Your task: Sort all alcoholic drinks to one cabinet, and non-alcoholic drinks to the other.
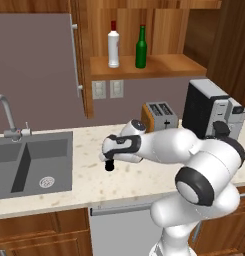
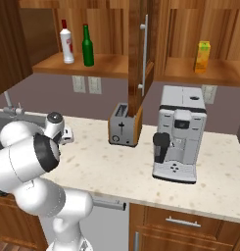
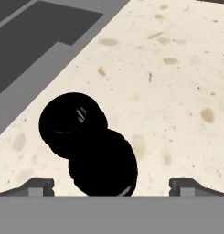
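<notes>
The small black cola bottle stands on the speckled counter close to the sink, seen from above in the hand view. My gripper hangs just over it, open, its two fingertips far apart on either side and touching nothing. From the left base camera the bottle shows as a dark shape under the hand. A white bottle with a red cap and a green glass bottle stand side by side on the left cabinet shelf. The juice carton stands in the right cabinet.
The sink with its faucet lies left of the bottle. A toaster and a coffee machine stand against the back wall to the right. Open cabinet doors hang between the two shelves.
</notes>
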